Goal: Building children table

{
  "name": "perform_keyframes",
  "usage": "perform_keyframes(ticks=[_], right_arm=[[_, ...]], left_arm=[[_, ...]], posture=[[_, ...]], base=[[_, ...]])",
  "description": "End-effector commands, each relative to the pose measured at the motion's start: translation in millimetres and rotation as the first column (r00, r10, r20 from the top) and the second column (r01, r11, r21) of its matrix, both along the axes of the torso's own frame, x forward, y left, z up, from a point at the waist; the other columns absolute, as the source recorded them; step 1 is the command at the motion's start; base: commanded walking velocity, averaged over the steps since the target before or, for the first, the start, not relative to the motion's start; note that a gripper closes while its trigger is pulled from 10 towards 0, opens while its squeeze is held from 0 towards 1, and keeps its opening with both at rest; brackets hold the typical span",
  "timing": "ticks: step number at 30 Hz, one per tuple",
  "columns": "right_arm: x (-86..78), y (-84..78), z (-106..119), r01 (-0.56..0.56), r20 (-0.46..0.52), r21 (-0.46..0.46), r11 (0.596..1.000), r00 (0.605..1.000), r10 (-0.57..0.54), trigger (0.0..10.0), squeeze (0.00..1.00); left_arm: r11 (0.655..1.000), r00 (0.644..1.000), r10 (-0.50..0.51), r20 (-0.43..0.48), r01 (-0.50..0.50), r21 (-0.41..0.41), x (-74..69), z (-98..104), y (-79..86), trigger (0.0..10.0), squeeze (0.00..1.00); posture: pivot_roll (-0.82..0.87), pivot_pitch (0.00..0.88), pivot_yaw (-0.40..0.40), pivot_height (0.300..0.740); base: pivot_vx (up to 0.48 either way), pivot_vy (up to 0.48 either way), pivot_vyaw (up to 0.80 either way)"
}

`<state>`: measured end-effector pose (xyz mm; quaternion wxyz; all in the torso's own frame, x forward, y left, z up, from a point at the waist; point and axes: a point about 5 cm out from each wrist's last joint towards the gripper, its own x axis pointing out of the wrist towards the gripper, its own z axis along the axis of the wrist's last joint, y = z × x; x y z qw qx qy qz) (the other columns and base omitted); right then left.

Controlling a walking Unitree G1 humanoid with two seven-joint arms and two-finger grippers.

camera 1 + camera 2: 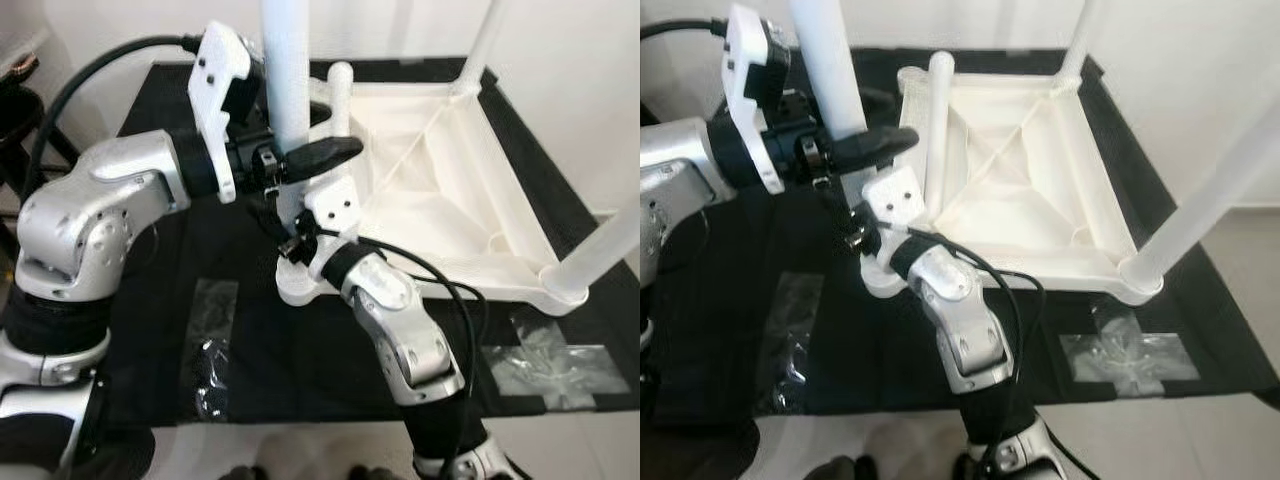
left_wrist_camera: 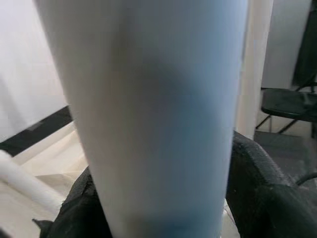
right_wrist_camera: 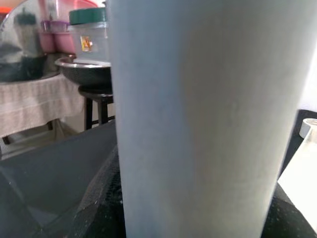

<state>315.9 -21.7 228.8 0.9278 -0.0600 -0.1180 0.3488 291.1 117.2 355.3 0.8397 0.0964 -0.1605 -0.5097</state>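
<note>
Both tools, left tool [image 1: 305, 155] and right tool [image 1: 300, 215], clenched on leg [image 1: 287, 75]. Risk: tilting jams leg in corner socket [image 1: 300, 285].

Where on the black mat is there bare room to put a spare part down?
Bare black mat lies along the near edge, between the plastic wrapper and the clear tape patch, and left of that wrapper. It is crowded at the table frame's near-left corner, where the left pincer and right pincer hold one white leg.
</note>
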Motion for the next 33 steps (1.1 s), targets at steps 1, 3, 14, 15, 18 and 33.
perform_keyframes(ticks=[1,3,14,15,18,33], right_arm=[[9.0,-4.3,-29.7,0.051,-0.109,-0.072,0.996,0.992,-0.059,0.0,0.00],[10.1,-3.7,-27.9,0.056,-0.102,-0.069,0.996,0.993,-0.063,0.0,0.00],[0.6,-1.3,9.7,-0.032,-0.069,0.049,0.998,0.997,0.035,10.0,1.00],[1.8,-3.0,20.5,-0.143,-0.045,0.067,0.987,0.988,0.146,10.0,1.00],[4.7,-9.3,35.2,-0.312,-0.003,0.040,0.949,0.950,0.312,10.0,1.00],[40.2,-50.0,46.3,-0.670,-0.118,-0.240,0.702,0.738,0.664,0.0,0.00]], left_arm=[[0.998,0.999,-0.047,0.019,0.046,0.036,-5.6,1.7,-5.9,10.0,0.00],[0.998,0.999,-0.045,0.020,0.044,0.036,-5.1,2.4,-5.6,10.0,0.00],[0.997,0.998,-0.068,0.003,0.067,0.048,-4.9,0.2,-7.9,0.0,0.00],[0.996,0.997,-0.072,0.001,0.072,0.051,-5.0,0.0,-8.3,0.0,0.00],[0.995,0.997,-0.078,-0.001,0.078,0.054,-5.2,-0.4,-9.0,0.0,0.00],[0.991,0.994,-0.112,-0.005,0.112,0.068,-8.9,-0.1,-12.6,0.0,0.00]], posture=[[0.08,0.199,-0.007,0.740],[0.08,0.199,-0.007,0.740],[0.08,0.190,0.006,0.740],[0.08,0.190,0.008,0.740],[0.08,0.189,0.011,0.740],[0.11,0.185,0.019,0.740]], base=[[0.000,0.000,0.00],[0.000,0.000,0.00],[0.000,0.000,0.00],[0.000,0.000,0.00],[0.000,0.000,0.00],[0.000,0.000,0.00]])
